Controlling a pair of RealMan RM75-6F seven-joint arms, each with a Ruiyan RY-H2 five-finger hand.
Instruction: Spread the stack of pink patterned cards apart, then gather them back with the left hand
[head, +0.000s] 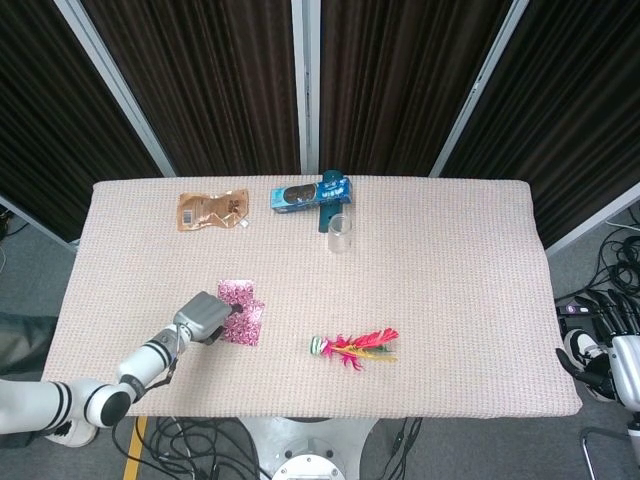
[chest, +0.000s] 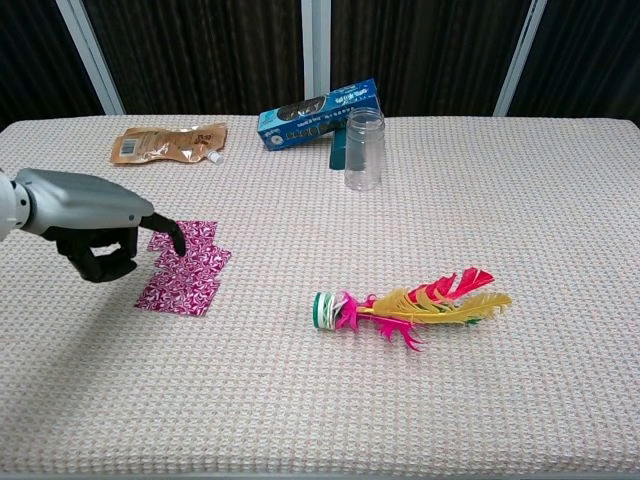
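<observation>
The pink patterned cards lie on the woven table cover at the front left, fanned into a short staggered spread; in the head view the cards show beside my left hand. My left hand hovers at their left edge with most fingers curled in. One dark fingertip points down onto the upper card. It holds nothing. My right hand hangs off the table's right edge with its fingers apart and nothing in it; the chest view does not show it.
A pink and yellow feather shuttlecock lies right of the cards. Further back stand a clear jar, a blue box and an orange pouch. The cloth-covered table stretches to the right.
</observation>
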